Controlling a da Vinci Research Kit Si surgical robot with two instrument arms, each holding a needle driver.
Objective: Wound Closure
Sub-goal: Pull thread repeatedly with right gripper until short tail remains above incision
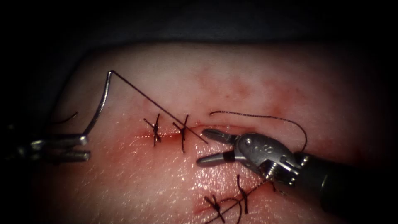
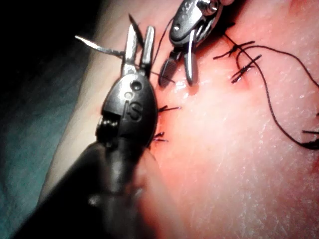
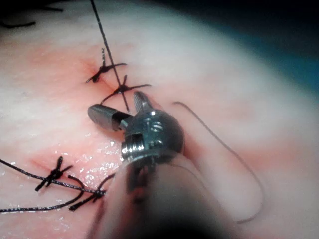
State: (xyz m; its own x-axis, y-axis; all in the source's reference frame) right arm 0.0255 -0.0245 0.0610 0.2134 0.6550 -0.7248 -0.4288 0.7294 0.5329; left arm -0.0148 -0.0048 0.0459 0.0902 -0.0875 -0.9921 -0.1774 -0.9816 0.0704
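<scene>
Here, needle clear of the tissue (image 1: 232, 74), upper left.
My left hand (image 1: 85, 147) grips the stiff, slippery needle (image 1: 101, 103) near one end; my right hand (image 1: 207, 146) gapes empty at the cut (image 1: 195, 129), taut thread (image 1: 161, 108) between.

Left pincer (image 1: 78, 147) holds needle (image 1: 101, 101); right pincer (image 1: 205, 146) open, empty

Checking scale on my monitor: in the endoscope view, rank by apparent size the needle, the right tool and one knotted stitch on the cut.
1. right tool, nearest the camera
2. needle
3. knotted stitch
</scene>
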